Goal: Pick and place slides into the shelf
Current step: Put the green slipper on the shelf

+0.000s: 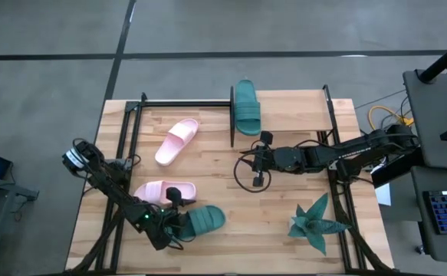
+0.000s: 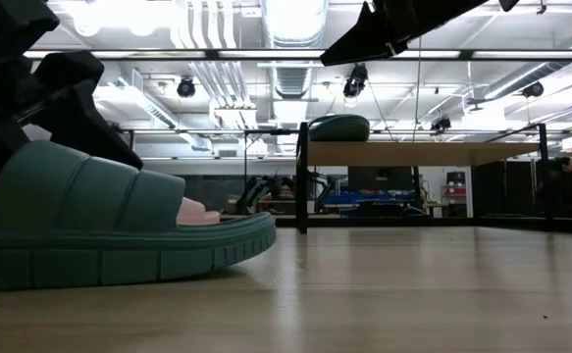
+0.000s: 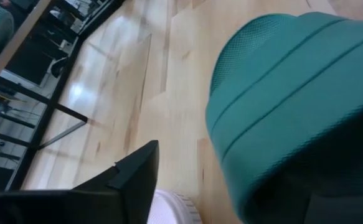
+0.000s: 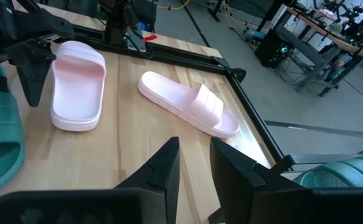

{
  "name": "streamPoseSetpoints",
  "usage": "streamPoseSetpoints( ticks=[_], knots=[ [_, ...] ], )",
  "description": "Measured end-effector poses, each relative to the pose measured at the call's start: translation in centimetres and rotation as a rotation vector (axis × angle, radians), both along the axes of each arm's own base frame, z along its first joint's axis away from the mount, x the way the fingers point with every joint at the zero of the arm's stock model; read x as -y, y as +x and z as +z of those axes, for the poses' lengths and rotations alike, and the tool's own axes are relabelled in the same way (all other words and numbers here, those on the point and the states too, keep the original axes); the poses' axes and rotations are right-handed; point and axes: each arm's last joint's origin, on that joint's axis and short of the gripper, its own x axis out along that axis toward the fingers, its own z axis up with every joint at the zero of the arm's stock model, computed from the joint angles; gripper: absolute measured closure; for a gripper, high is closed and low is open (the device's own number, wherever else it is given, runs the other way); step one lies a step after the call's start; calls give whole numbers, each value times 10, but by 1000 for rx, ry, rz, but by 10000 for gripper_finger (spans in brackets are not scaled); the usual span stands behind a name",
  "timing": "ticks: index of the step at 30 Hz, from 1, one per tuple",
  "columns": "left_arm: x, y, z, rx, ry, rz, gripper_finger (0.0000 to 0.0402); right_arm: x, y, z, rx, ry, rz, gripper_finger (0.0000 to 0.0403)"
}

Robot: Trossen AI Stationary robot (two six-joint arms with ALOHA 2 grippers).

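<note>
Teal slide (image 2: 99,221) fills the near left of the low view, flat on the tabletop (image 1: 231,207), toe toward the middle; in the high view it (image 1: 204,220) lies at the front left of the table with the left gripper (image 1: 171,222) at its heel end; left wrist view shows its ribbed strap (image 3: 293,93) right up against the camera, one dark finger (image 3: 128,180) beside it, the other hidden; fingers look spread either side of the strap, cannot tell if they actually grip; pale pink slide (image 1: 164,191) lies just behind the teal one, close alongside, its edge (image 3: 172,208) peeks in the left wrist view; second pink slide (image 1: 176,141) lies angled further back on the left half, well apart from the first; both show in the right wrist view (image 4: 77,84) (image 4: 190,102); second teal slide (image 1: 246,106) sits up on the shelf (image 1: 284,103) at the back edge, by its middle upright; low view shows it (image 2: 338,127) on top of the light board (image 2: 413,154); right gripper (image 1: 259,162) hangs above mid-table in front of the shelf, fingers (image 4: 159,171) narrow with a small gap, holding nothing; teal star-shaped plant (image 1: 315,223) at front right.
</note>
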Motion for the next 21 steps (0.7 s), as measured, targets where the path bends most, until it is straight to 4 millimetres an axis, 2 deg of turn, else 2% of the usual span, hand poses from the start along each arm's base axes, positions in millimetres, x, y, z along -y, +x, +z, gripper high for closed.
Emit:
streamPoseSetpoints(
  ticks=[11,21],
  knots=[
    [0,0,0,-11,17,-14,291,0,0,0,-1,-1,0,327],
    [0,0,1,-11,18,-15,334,0,0,0,-1,-2,1,330]
  ],
)
